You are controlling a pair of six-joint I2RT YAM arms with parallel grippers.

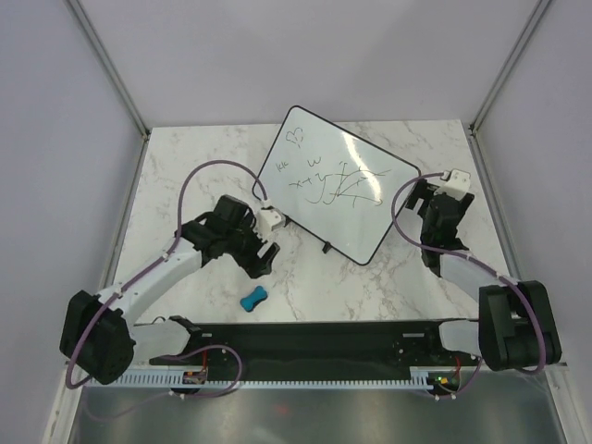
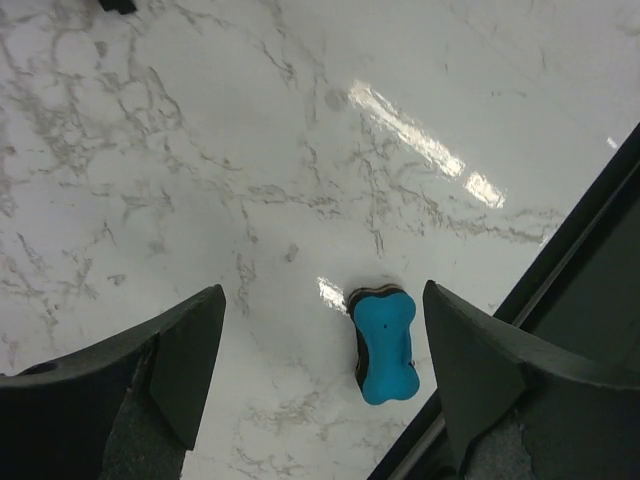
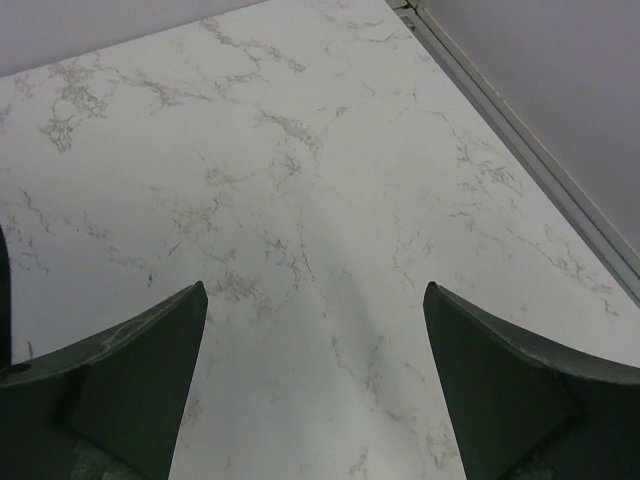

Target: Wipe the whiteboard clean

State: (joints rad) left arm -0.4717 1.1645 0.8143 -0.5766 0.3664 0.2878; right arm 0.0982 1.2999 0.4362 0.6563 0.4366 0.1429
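Note:
The whiteboard point(image 1: 335, 185) lies tilted at the middle of the marble table, with dark marker scribbles on it. The blue bone-shaped eraser point(image 1: 252, 299) lies on the table near the front edge. My left gripper point(image 1: 263, 261) is open and empty, just left of the board's near corner and above the eraser. In the left wrist view the eraser point(image 2: 385, 345) lies on the marble below the open left gripper point(image 2: 325, 370), closer to the right finger. My right gripper point(image 1: 421, 196) is open and empty beside the board's right edge. In the right wrist view it point(image 3: 315, 370) hangs over bare marble.
A black strip point(image 1: 305, 338) runs along the table's front edge, right beside the eraser, and shows in the left wrist view point(image 2: 590, 300). Grey walls with metal rails point(image 3: 520, 130) bound the table at the back and sides.

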